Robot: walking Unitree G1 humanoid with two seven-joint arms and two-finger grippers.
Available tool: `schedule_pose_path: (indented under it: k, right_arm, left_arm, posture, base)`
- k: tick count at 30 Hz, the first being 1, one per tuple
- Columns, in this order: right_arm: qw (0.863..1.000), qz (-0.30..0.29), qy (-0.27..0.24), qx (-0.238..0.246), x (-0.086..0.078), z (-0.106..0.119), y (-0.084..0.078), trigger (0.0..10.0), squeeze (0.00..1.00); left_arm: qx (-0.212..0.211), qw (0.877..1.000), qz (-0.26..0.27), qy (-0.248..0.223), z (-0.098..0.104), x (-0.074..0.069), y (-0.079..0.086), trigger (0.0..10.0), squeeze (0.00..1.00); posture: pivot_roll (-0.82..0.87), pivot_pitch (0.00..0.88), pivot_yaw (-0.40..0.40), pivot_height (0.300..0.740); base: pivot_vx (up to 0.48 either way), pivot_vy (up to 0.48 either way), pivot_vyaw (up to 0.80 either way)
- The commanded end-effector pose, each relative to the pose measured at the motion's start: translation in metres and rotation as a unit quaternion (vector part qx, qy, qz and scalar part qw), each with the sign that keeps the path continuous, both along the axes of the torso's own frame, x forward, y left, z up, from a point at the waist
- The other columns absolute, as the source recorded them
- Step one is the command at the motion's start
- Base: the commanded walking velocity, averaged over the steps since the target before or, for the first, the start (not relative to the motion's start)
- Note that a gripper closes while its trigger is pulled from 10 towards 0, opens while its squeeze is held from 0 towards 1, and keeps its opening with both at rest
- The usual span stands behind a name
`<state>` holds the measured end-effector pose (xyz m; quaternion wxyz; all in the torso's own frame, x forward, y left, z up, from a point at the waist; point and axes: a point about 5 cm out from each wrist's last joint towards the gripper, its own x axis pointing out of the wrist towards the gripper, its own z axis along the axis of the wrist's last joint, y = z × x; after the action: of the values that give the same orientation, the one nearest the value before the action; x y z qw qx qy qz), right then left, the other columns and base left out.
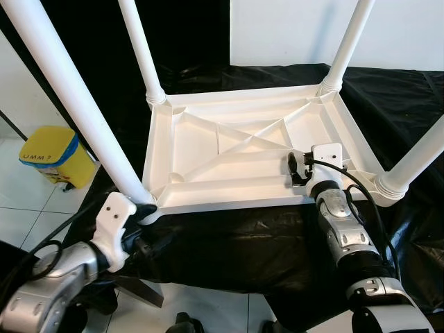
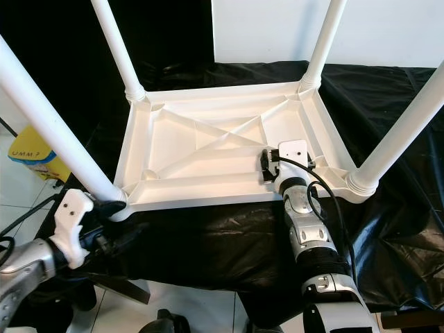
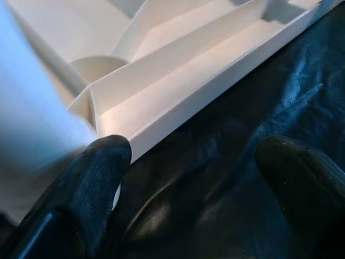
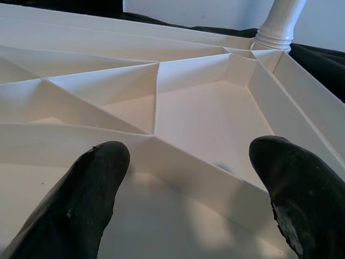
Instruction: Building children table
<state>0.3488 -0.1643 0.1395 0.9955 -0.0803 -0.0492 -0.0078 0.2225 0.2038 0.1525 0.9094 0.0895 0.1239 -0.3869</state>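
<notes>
Lying upside down on a black cloth (image 1: pixel 229 236), the white children's table (image 1: pixel 208 149) is showing its ribbed underside, with four white legs (image 1: pixel 66 90) standing up from its corners. The right gripper (image 1: pixel 297 168) is hovering over the table's near edge, fingers spread wide with nothing between them; just ahead of it the diagonal ribs are meeting, and beyond them a far corner leg (image 4: pixel 280 21) is rising. The left gripper (image 1: pixel 142 222) is sitting at the near left corner, fingers apart and holding nothing, one finger (image 3: pixel 94 172) touching or nearly touching the base of the leg there, the other over the cloth. Off to this gripper's left a yellow bin (image 1: pixel 55 156) is standing on the tiled floor (image 1: pixel 28 208).
</notes>
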Motion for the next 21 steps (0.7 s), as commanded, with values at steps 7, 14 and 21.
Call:
schedule_pose_path:
  k: [7,14,21]
  right_arm:
    - [1.0,0.0,0.014,-0.007,0.0,-0.006,0.002,10.0,0.0]
    - [1.0,0.002,0.022,-0.01,0.0,-0.009,0.002,10.0,0.0]
    - [1.0,0.002,0.028,-0.013,0.001,-0.011,0.002,10.0,0.0]
  left_arm:
    - [0.032,0.999,0.018,0.016,0.007,-0.002,0.033,10.0,0.0]
    - [0.055,0.996,0.064,0.0,0.016,0.003,0.06,10.0,0.0]
    - [0.072,0.992,0.103,-0.013,0.022,0.01,0.083,10.0,0.0]
  posture:
    - [0.0,0.123,0.023,0.74]
    - [0.0,0.123,0.021,0.74]
    - [0.0,0.12,0.016,0.74]
  base:
    - [0.0,0.0,0.0]
    - [0.0,0.0,0.0]
    - [0.0,0.0,0.0]
